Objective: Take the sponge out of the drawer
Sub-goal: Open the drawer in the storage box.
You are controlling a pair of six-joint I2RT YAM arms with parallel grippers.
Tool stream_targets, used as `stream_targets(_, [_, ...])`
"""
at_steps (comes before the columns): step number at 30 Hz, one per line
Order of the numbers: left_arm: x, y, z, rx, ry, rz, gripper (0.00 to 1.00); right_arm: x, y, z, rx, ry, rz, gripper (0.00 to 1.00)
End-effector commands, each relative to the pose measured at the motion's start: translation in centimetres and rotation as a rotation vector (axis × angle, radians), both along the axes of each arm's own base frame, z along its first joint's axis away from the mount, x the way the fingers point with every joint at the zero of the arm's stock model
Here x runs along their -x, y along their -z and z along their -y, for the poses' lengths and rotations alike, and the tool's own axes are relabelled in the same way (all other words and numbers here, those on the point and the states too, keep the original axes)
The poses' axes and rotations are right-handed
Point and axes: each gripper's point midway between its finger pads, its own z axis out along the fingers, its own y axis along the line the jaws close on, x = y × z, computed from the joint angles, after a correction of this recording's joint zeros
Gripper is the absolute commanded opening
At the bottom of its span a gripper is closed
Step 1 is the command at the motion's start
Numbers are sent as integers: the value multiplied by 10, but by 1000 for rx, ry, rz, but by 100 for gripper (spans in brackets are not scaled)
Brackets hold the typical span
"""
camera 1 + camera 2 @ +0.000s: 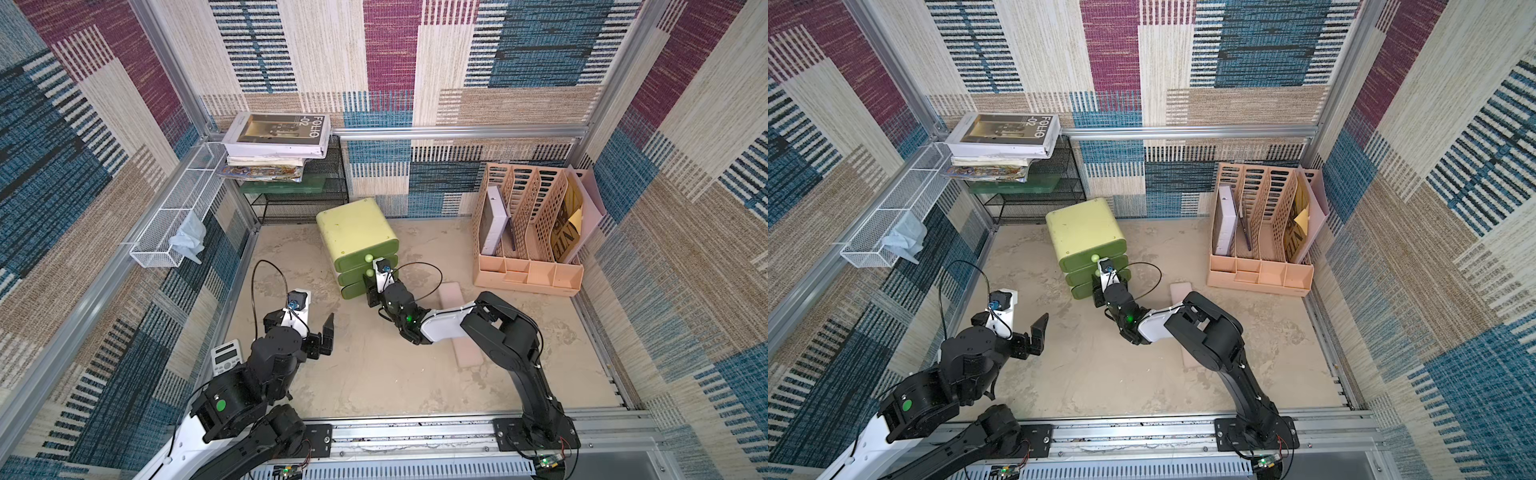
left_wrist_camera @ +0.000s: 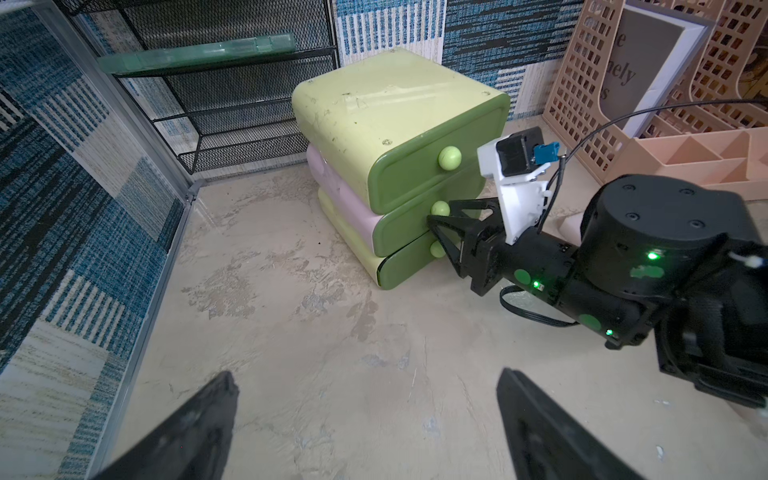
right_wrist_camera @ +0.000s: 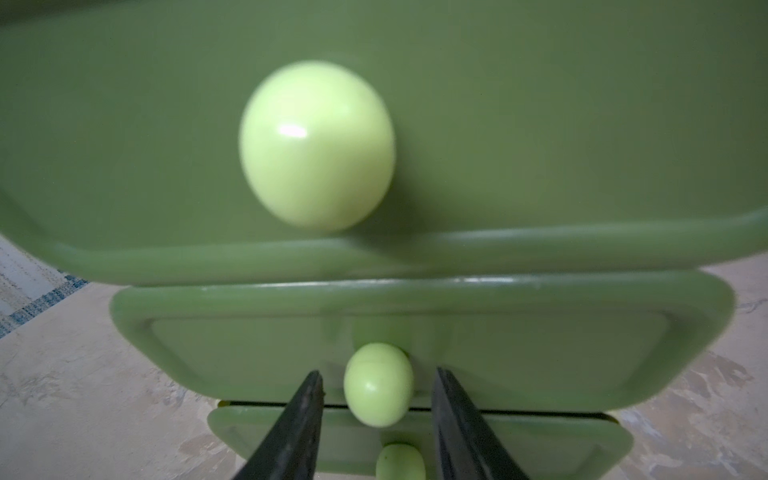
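In front of the green drawer unit (image 1: 355, 232), the right gripper (image 3: 378, 374) straddles the middle drawer's pale round knob (image 2: 439, 208), jaws apart, gaps both sides, lined up to pinch and pull I'd guess. Left gripper (image 2: 365, 374) hangs wide open, well clear. Sponge not visible, all drawers look shut, so presumably inside.

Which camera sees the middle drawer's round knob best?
The right wrist view: the middle knob sits close up, between the black fingers of the right gripper. The left wrist view shows it small, from the side. In both top views it is a tiny dot.
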Motion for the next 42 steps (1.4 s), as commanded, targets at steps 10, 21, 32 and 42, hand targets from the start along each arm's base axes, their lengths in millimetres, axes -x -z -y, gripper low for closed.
stream_targets(10, [-1, -3, 0, 14, -3, 12, 100, -6, -11, 0, -41, 38, 32, 37])
stream_targets(21, [-1, -2, 0, 14, -3, 9, 100, -1, -11, 1, -25, 39, 38, 20])
stream_targets(32, [-2, -3, 0, 16, -6, 11, 100, 22, -13, 12, -25, 25, 34, 18])
stream_targets(42, [-2, -3, 0, 17, -4, 10, 100, 27, -18, 13, -19, 11, 27, 17])
